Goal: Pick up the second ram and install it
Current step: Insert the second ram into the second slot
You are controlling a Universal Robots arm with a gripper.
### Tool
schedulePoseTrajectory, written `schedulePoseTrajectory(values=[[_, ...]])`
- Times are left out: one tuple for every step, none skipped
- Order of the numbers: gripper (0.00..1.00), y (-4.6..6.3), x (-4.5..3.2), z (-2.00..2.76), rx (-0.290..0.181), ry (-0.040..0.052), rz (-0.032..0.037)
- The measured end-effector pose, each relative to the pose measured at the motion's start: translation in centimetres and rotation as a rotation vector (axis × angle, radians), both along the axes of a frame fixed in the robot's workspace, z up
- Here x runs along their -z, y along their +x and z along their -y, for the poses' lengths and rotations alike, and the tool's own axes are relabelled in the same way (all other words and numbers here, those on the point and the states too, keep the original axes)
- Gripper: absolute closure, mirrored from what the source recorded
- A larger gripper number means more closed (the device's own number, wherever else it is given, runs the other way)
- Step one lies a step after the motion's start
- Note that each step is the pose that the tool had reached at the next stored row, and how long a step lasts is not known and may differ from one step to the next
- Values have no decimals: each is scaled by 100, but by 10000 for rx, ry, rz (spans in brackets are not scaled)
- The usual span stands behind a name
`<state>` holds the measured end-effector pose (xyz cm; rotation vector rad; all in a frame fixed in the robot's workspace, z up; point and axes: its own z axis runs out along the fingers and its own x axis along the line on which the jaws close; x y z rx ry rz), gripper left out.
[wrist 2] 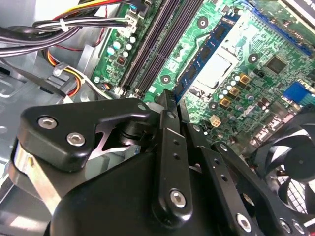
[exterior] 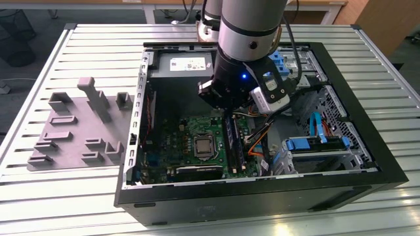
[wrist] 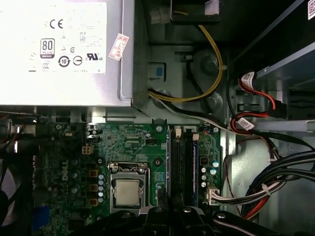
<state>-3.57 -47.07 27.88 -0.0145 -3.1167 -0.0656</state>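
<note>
- The tool (wrist 2: pixel 170 98) hangs low inside the open computer case (exterior: pixel 262 194). Its black metal fingers (wrist 2: pixel 167 142) are drawn together, and the second ram shows between them.
- The second ram (wrist 2: pixel 206 51), a thin blue board with a row of dark chips, is held on edge above the board near the processor (wrist 2: pixel 219 64). The fingertips grip it right at its near end.
- On the stick's other side run the long black empty slots (wrist 2: pixel 165 39), parallel and close to it, so there is little side room.
- The motherboard (wrist: pixel 128 142) is green, flat and crowded with small capacitors and sockets.
- A round black fan (wrist 2: pixel 290 167) sits near the tool's body.
- Bundled black, red and yellow cables (wrist: pixel 275 182) crowd the side of the slots away from the processor.
- The grey metal power supply (wrist: pixel 64 49) closes off the board's far edge.
- In the exterior view, the case's black walls box in the arm (exterior: pixel 246 34) on all sides, leaving only the top open. Blue plastic drive brackets (exterior: pixel 315 145) fill the exterior view's right.
- The case rests on a ribbed aluminium desk (exterior: pixel 78 196).
- A grey plastic fixture (exterior: pixel 72 128) with upright blocks lies well apart, on the exterior view's left.
</note>
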Motion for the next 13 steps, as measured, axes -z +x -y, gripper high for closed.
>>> schedulePoseTrajectory(values=[[86, 0, 18, 0, 1, 1, 0], [86, 0, 36, 0, 0, 1, 0], [86, 0, 54, 1, 0, 1, 0], [86, 1, 72, 1, 0, 0, 0], [86, 3, 90, 1, -1, 0, -1], [86, 6, 109, 1, -1, 0, 0], [86, 8, 127, 1, -1, 0, -1], [86, 9, 145, 1, 0, 0, -1], [86, 10, 163, 1, 0, 0, 0], [86, 11, 181, 1, 1, 1, 0], [86, 11, 194, 2, 1, 1, 0], [86, 11, 203, 2, 0, 1, 0], [86, 11, 204, 2, 0, -1, -1]])
